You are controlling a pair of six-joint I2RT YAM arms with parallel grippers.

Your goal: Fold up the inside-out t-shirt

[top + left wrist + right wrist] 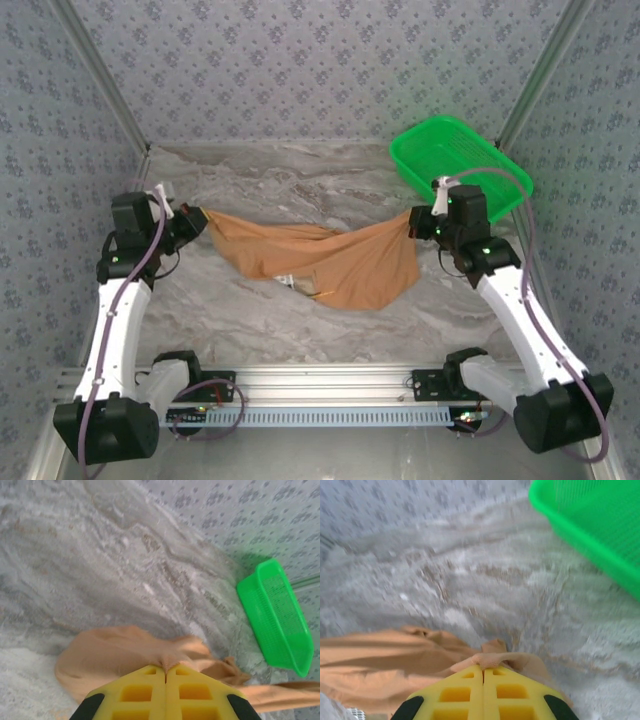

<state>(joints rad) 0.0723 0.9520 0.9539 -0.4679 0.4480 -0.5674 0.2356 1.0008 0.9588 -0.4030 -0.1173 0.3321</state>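
Observation:
The orange-tan t-shirt [320, 262] hangs stretched between the two arms above the marble table, sagging in the middle with its lower edge near the surface. My left gripper [200, 219] is shut on the shirt's left corner; in the left wrist view the yellow fingers [150, 692] pinch a peak of cloth [167, 661]. My right gripper [413, 226] is shut on the right corner, and the right wrist view shows a cloth fold [495, 659] squeezed at its yellow fingers [497, 692]. A small white bit, maybe the label [286, 280], shows at the shirt's lower edge.
A green mesh basket [460, 160] stands at the back right, just behind the right arm. Patterned walls close in the table on three sides. Bare marble [300, 180] lies behind the shirt, and more [300, 330] lies in front of it.

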